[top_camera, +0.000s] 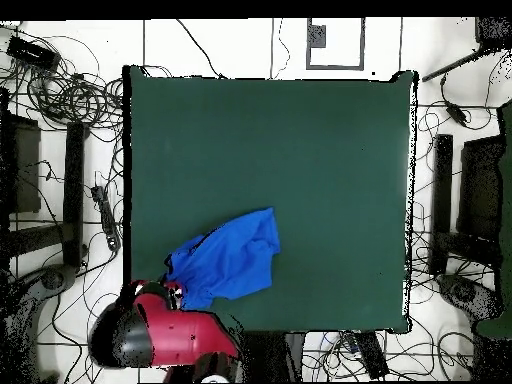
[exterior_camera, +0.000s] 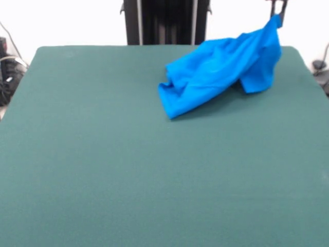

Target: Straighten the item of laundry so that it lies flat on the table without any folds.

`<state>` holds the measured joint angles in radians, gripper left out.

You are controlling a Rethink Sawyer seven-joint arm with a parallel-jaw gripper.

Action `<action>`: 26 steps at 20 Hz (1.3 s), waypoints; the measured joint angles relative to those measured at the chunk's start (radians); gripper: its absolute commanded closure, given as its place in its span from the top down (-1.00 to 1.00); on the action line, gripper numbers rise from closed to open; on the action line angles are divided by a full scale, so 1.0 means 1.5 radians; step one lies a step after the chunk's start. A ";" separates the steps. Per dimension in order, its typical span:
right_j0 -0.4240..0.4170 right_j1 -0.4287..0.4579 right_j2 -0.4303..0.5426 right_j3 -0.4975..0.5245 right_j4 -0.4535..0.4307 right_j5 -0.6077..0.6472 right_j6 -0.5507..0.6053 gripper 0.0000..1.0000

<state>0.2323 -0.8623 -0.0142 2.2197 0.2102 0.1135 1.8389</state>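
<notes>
Gripper (exterior_camera: pixel 278 9) shows only as dark tips at the top edge of the front view, about one o'clock, right where the shirt's highest corner ends; cloth hangs straight from that point, so the tips appear pinched on the fabric, though the fingers themselves are too small to make out. Overhead, the gripper is hidden under the arm's bulk. Table (exterior_camera: pixel 103 170), by far the largest thing: a broad green felt-like surface filling most of the front view and about a third of the overhead one, bare over its middle, and in the front view over its whole near part. Pedestal (exterior_camera: pixel 165 21) next, a dark upright column at twelve o'clock in the front view, behind the table's far edge. Arm (top_camera: pixel 170 335), red and black, sits at about seven o'clock in the overhead view, reaching over the table's corner by the robot's base and touching the shirt's end there. Shirt (exterior_camera: pixel 221 72), bright blue, is crumpled and folded over itself, not flat: in the front view it runs from the lifted corner at one o'clock down and toward the centre, its lower bunched end resting on the felt near the far edge. Overhead, the shirt (top_camera: pixel 228 260) lies at about seven o'clock on the table, near the base-side edge. Only plain blue cloth shows. Cables (top_camera: pixel 60 90) lie tangled on the floor beside the table at ten o'clock overhead.
</notes>
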 measured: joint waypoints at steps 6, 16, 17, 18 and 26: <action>0.074 -0.014 -0.012 0.000 0.051 0.016 0.007 -1.00; 0.231 -0.031 -0.061 -0.017 0.128 0.080 0.102 -1.00; 0.258 -0.030 -0.074 -0.026 0.135 0.098 0.127 -1.00; 0.269 -0.030 -0.079 -0.031 0.138 0.106 0.138 -1.00; 0.356 -0.037 -0.122 -0.081 0.144 0.194 0.252 -1.00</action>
<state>0.7666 -0.9177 -0.1973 2.0981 0.4264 0.4048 2.2170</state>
